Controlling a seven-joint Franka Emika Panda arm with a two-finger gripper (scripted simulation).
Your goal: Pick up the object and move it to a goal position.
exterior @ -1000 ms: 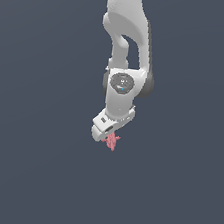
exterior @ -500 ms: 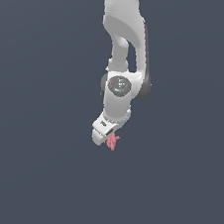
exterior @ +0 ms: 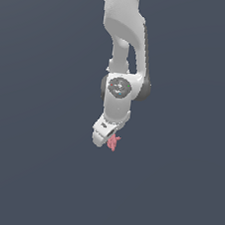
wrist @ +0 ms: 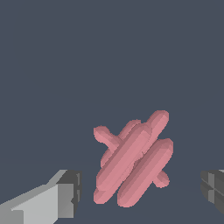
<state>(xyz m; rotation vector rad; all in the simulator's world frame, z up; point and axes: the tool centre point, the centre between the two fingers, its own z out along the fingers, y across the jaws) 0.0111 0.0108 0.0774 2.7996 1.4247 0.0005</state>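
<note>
The object (exterior: 113, 143) is a tiny pink-red lump of short rounded prongs, resting on the flat dark grey ground. The white gripper (exterior: 106, 134) hangs from the arm right over it, tilted toward the exterior view's left. In the wrist view the object (wrist: 133, 166) lies between the two fingers. One grey fingertip (wrist: 69, 192) stands on one side of it and the other fingertip (wrist: 213, 188) on the opposite side. Dark gaps show between each pad and the object. The gripper (wrist: 142, 189) is open and holds nothing.
The white arm (exterior: 124, 46) comes down from the top of the exterior view. A plain dark grey surface (exterior: 26, 173) surrounds the object on all sides; no other objects show.
The wrist has sunk very slightly toward the object. The object stays where it was, and the fingers stay apart.
</note>
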